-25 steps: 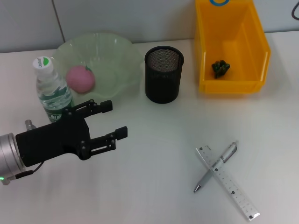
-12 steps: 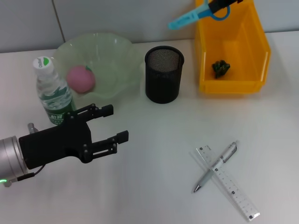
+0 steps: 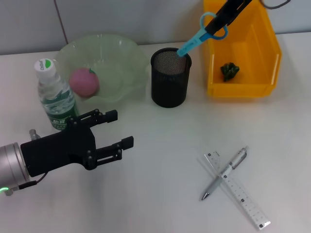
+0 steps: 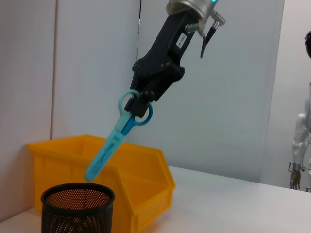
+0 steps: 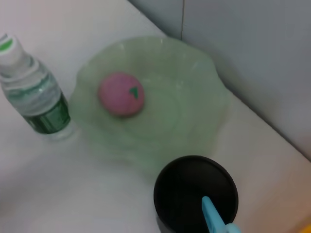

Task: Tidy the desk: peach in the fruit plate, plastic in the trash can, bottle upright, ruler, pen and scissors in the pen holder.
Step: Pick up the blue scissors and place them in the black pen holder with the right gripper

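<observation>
Right end effector [image 4: 141, 99]: I see it clamping the scissors [image 3: 201, 35], tip just above the pen holder [image 3: 170, 77].
Left end effector [image 3: 114, 131]: fingers spread, holding nothing, near the water bottle.

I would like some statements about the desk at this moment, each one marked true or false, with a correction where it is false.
1. The right gripper holds the scissors tilted, tip over the pen holder. True.
2. The peach lies on the bare table. False: it sits in the green fruit plate.
3. The bottle stands upright. True.
4. The pen is already in the pen holder. False: it lies on the table, crossed with the ruler.
5. The yellow bin is empty. False: a small dark green piece lies in it.
6. The left gripper is open and holds nothing. True.
</observation>
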